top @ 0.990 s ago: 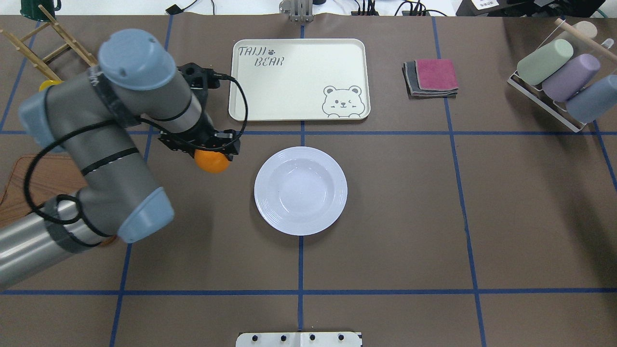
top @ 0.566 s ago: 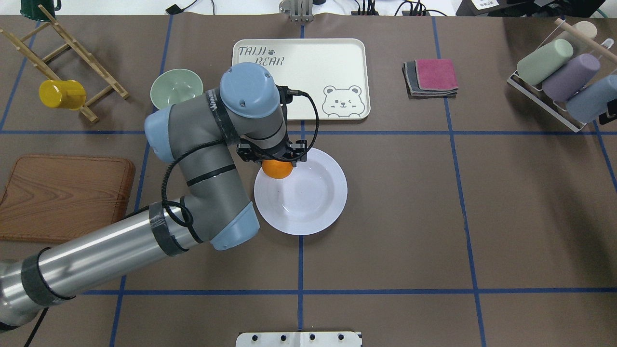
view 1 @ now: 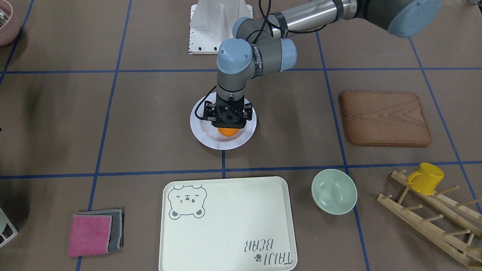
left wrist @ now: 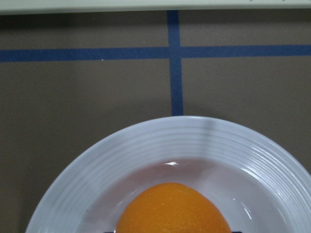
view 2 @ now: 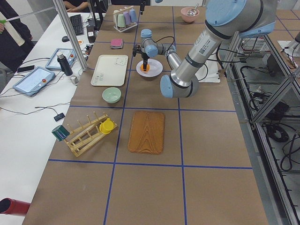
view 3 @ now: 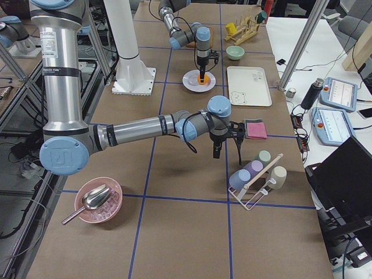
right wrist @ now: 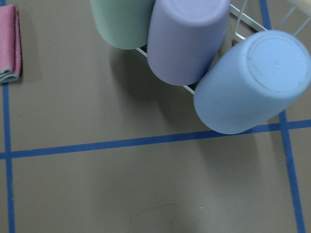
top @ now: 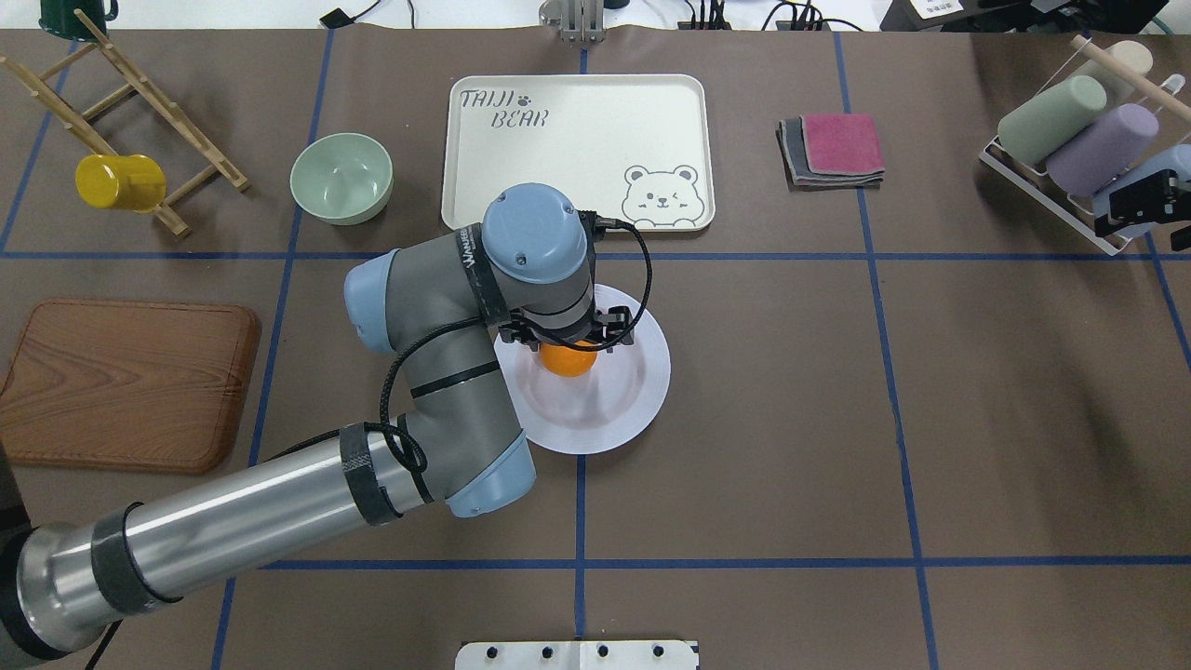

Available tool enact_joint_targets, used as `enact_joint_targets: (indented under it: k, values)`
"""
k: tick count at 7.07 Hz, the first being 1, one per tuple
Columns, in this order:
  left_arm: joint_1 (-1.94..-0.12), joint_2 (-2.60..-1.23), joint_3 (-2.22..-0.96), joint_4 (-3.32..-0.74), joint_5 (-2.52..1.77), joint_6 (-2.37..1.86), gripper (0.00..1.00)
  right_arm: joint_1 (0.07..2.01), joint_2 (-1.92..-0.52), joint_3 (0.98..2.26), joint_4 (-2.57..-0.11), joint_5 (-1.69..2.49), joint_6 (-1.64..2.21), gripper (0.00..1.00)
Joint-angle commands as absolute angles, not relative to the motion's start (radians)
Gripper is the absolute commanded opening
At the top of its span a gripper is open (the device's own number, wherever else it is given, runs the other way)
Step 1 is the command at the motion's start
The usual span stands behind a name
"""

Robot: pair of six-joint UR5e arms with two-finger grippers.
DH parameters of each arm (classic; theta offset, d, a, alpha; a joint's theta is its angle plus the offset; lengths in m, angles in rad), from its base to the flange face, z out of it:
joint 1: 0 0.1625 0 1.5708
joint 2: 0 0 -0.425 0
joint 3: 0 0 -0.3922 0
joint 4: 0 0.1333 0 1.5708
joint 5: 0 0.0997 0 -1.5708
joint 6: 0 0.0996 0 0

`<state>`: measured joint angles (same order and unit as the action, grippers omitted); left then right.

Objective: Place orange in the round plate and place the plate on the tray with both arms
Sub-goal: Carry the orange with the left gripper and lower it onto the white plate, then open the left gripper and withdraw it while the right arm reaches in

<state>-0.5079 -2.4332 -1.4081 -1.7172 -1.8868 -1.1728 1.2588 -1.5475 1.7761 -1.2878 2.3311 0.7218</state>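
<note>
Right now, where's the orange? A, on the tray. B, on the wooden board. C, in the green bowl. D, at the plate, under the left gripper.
D: the orange is at the plate's centre, directly under the left gripper.

orange [left wrist: 172, 208]: bottom cut off | right gripper [top: 1124, 210]: jaws visible overhead

Brown-paper table [top: 791, 419], blue tape grid [top: 744, 563]
</note>
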Motion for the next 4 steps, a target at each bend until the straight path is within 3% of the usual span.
enact_joint_targets:
  k: [1, 2, 4]
  values:
    - [-0.597, -2.303, -1.613, -1.613, -1.942, -1.021, 0.99, 1.189, -1.545, 1.885, -1.269, 2.332, 0.904, 1.00]
    - [-0.723, -2.233, -1.697, -1.498, -2.015, -0.847, 0.99, 1.143, -1.531, 1.884, -1.152, 2.330, 1.057, 1.00]
    - [-1.003, -2.052, -1.724, -1.473, -2.112, -0.397, 0.99, 1.013, -1.502, 1.888, -0.927, 2.242, 1.434, 1.00]
